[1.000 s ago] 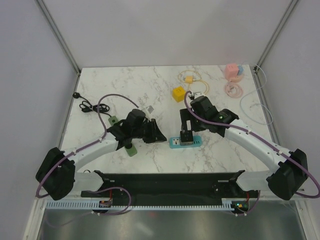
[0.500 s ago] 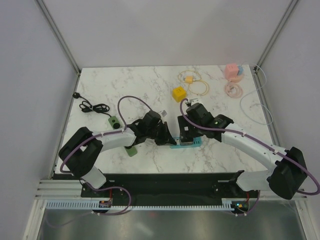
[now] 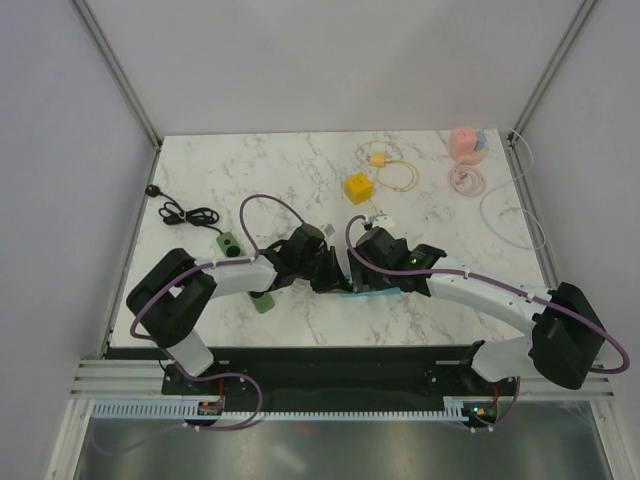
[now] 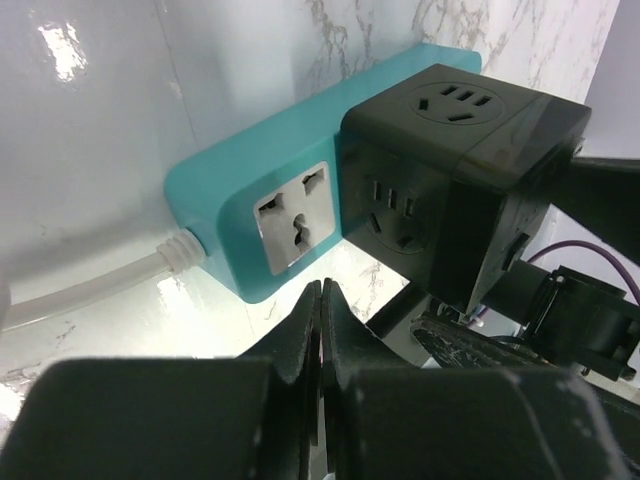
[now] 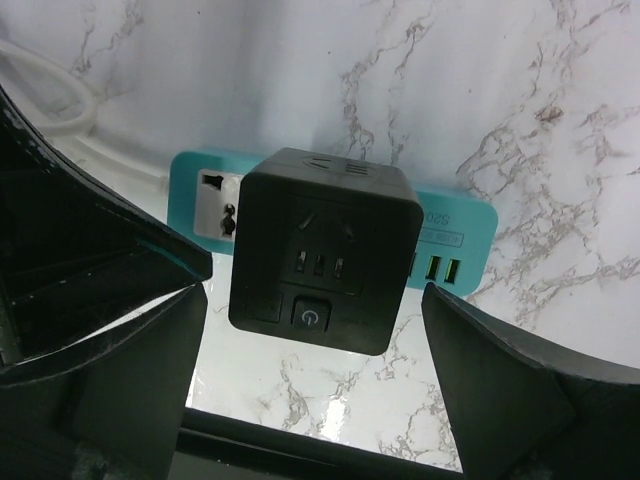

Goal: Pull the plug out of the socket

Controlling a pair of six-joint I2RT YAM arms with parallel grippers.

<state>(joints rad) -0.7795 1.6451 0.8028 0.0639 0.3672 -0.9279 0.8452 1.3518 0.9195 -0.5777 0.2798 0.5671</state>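
Observation:
A black cube plug [image 5: 320,250] sits plugged into a teal socket strip [image 5: 455,235] on the marble table. In the left wrist view the plug [image 4: 450,170] stands on the strip [image 4: 230,215] beside a free white outlet. My right gripper [image 5: 315,390] is open, its fingers [image 5: 500,380] apart on either side of the plug without touching it. My left gripper [image 4: 322,300] is shut and empty, its tips just in front of the strip's left end. In the top view both grippers meet over the strip [image 3: 385,290], which is mostly hidden.
The strip's white cable [image 4: 90,290] runs off to the left. A yellow cube [image 3: 357,188], yellow cable loops [image 3: 385,160] and, to the right, a pink block [image 3: 465,142] lie further back; a black cord [image 3: 185,212] and a green switch [image 3: 231,243] lie to the left.
My right gripper has come down and toward me over the plug, its fingers now straddling it. My left gripper has swung right to the strip's left end.

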